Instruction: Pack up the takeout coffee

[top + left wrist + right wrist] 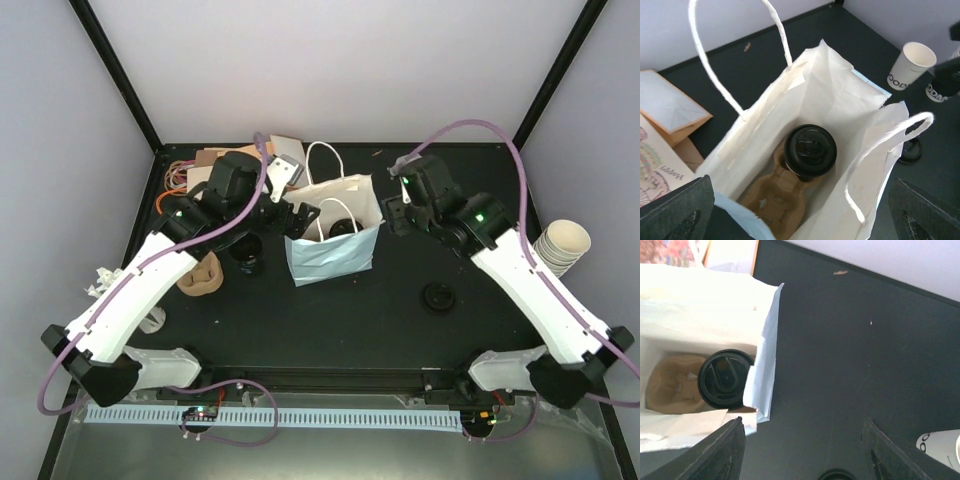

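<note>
the takeout coffee [343, 228] stands inside the white paper bag [335, 255], which is upright near the middle of the black worktop [350, 330] with its mouth open. in the left wrist view the coffee [810, 151] shows mostly as a black lid, and it sits in one pocket of a brown pulp carrier [772, 197] at the bottom of the bag [830, 95]. the right wrist view shows the same lid [726, 379] close to the bag's right wall [765, 365].

the left claw [290, 215] hangs above the left side of the bag, its fingers [677, 215] spread wide and nothing between them, so it is released. the right claw [395, 215] is just beside the right side of the bag, also released, with only bare worktop between its fingers [730, 440].

a loose black lid [438, 297] lies on the worktop right of the bag. a stack of cream cups [562, 245] is at the right edge. a second brown carrier [200, 275] lies left of the bag.
</note>
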